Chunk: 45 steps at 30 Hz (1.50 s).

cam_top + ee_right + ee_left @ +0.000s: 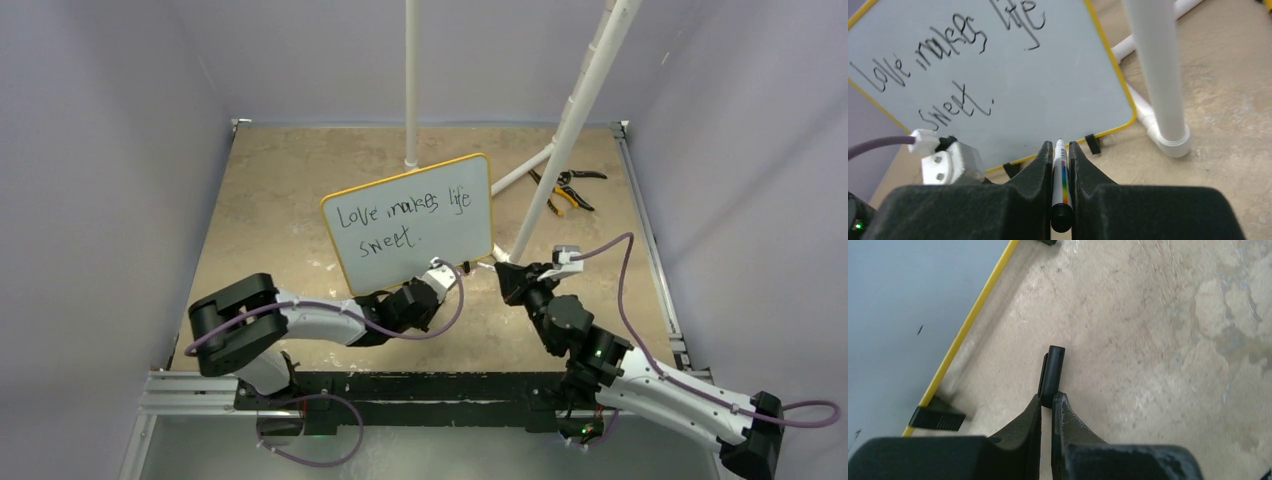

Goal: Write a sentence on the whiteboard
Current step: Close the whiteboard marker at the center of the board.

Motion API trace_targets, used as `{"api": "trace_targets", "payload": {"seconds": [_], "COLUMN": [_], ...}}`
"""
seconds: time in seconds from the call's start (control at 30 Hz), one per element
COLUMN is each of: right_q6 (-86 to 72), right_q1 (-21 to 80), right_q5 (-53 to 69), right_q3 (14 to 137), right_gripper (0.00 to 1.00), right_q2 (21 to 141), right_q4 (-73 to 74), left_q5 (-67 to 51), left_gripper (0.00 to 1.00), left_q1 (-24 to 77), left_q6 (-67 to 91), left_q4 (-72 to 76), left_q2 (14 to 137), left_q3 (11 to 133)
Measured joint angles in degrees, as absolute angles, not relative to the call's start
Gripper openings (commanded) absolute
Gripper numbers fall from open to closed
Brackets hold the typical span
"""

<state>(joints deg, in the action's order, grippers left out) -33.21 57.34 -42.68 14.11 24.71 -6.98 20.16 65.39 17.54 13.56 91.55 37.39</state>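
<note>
The whiteboard (410, 225) stands tilted on black feet at mid-table, yellow-framed, reading "Love makes life sweet." My right gripper (505, 272) is just off its lower right corner, shut on a white marker (1060, 170) with a rainbow stripe. The marker's tip points at the board's bottom edge (998, 75) without touching it. My left gripper (440, 270) is below the board's lower edge, shut on a black marker cap (1052, 372) that sticks out past its fingertips (1049, 400). The board's face (898, 315) and one foot (937, 417) show at the left of the left wrist view.
A white PVC pipe frame (560, 140) stands right of and behind the board, its base (1168, 140) close to the board's corner. Yellow-handled pliers (565, 188) lie at back right. Grey walls enclose the table.
</note>
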Motion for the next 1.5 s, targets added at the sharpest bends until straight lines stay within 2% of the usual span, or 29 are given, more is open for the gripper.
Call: {"api": "trace_targets", "payload": {"seconds": [0.23,0.37,0.53,0.77,0.93,1.5], "right_q6": [-37.60,-40.60,-42.26,-41.52,-39.86,-38.98], "right_q1": [57.34,57.34,57.34,57.30,57.30,57.30], "right_q5": [-29.93,-24.36,-19.66,-13.85,-10.72,-6.57], "right_q3": [16.64,18.87,21.78,29.98,33.47,35.09], "right_gripper": [0.00,0.00,0.00,0.00,0.00,0.00], "right_q2": [30.50,28.64,24.03,24.95,26.68,28.86], "right_q4": [-6.72,-6.57,-6.39,-1.67,2.79,9.85], "left_q5": [17.06,15.31,11.38,6.61,6.20,5.48], "left_gripper": [0.00,0.00,0.00,0.00,0.00,0.00], "left_q1": [65.39,65.39,65.73,66.28,66.28,66.28], "left_q6": [15.38,15.49,15.79,13.82,10.83,8.71], "left_q4": [16.45,13.37,2.52,-11.40,-17.45,-19.03], "left_q2": [77.62,68.07,58.74,54.52,51.27,45.58], "left_q3": [28.69,28.73,32.69,41.08,42.00,41.50]}}
